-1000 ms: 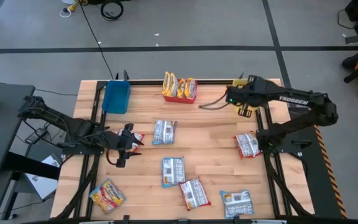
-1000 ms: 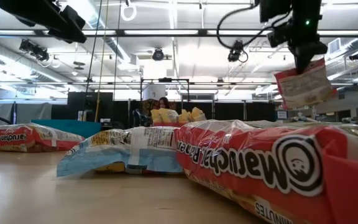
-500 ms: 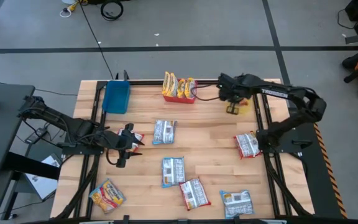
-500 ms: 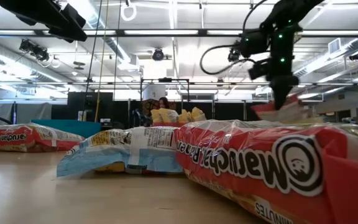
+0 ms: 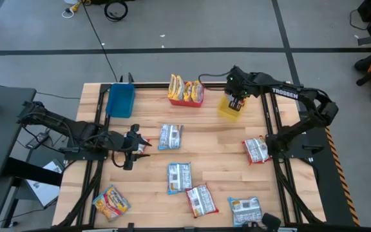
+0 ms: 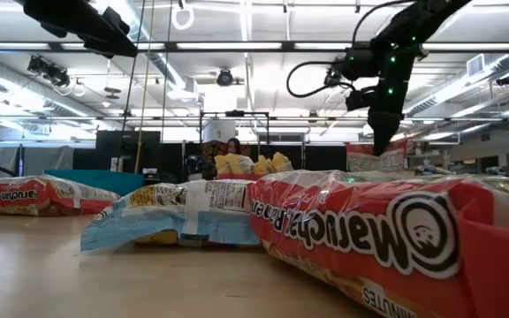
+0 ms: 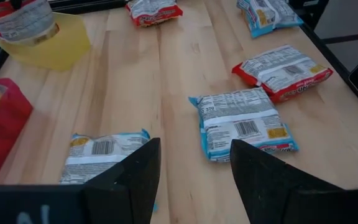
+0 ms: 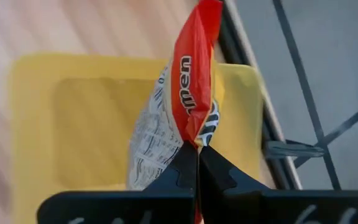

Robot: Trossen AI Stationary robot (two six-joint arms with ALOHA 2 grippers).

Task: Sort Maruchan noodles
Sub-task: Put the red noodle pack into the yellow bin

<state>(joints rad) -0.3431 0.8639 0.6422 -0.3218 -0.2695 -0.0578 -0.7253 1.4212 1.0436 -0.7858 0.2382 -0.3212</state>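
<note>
My right gripper (image 5: pixel 236 100) hovers over the yellow bin (image 5: pixel 229 111) at the table's far right and is shut on a red-and-white noodle packet (image 8: pixel 182 99). The packet hangs down into the bin and also shows in the low view (image 6: pixel 374 157). My left gripper (image 7: pixel 194 180) stays at the left middle of the table (image 5: pixel 136 143), open, with nothing between its fingers. Several loose packets lie flat on the wood, among them two blue-and-white ones (image 7: pixel 244 124) (image 7: pixel 104 155) in front of the left gripper. My right gripper pinches the packet's upper edge (image 8: pixel 194 138) between its two fingers, coming from above and pointing steeply down. The packet hangs edge-on below the fingers, its lower part inside the yellow bin. Whether it touches the bin's floor, I cannot tell.
A red bin (image 5: pixel 187 92) with yellow-orange packets stands at the far middle, and a blue bin (image 5: pixel 120 100) at the far left. Loose packets lie at the right edge (image 5: pixel 256 150), the near middle (image 5: pixel 200 200) (image 5: pixel 245 210) and the near left corner (image 5: pixel 111 202).
My right gripper has swung from the far right corner toward the table's left and gone down, tipping to point more steeply down. The red-and-white packet has travelled with it and now hangs lower, inside the yellow bin.
</note>
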